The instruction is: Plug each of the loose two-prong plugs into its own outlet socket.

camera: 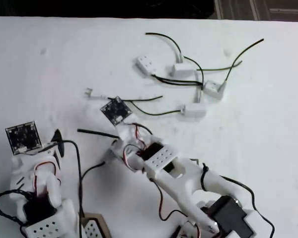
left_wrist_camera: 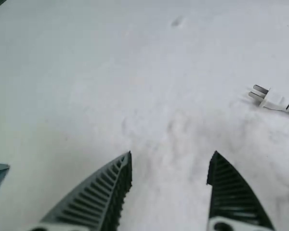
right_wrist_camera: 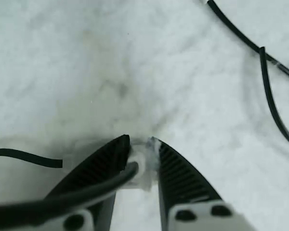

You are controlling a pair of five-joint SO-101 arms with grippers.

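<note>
high view: loose plug (camera: 89,92) on table (camera: 39,74), well apart from outlet sockets (camera: 145,64).
left wrist view: left gripper (left_wrist_camera: 171,156) spread, empty.
right wrist view: right gripper (right_wrist_camera: 140,142) pinching held plug (right_wrist_camera: 141,166), black cord (right_wrist_camera: 86,190) trailing. likely best: keep prongs level, square to slots, then push.

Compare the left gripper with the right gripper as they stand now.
The left gripper is open, with the table showing between its fingers; the right gripper is shut on a white plug. A black cable runs along the right gripper's finger; none touches the left gripper. Both have dark ribbed fingers.
</note>
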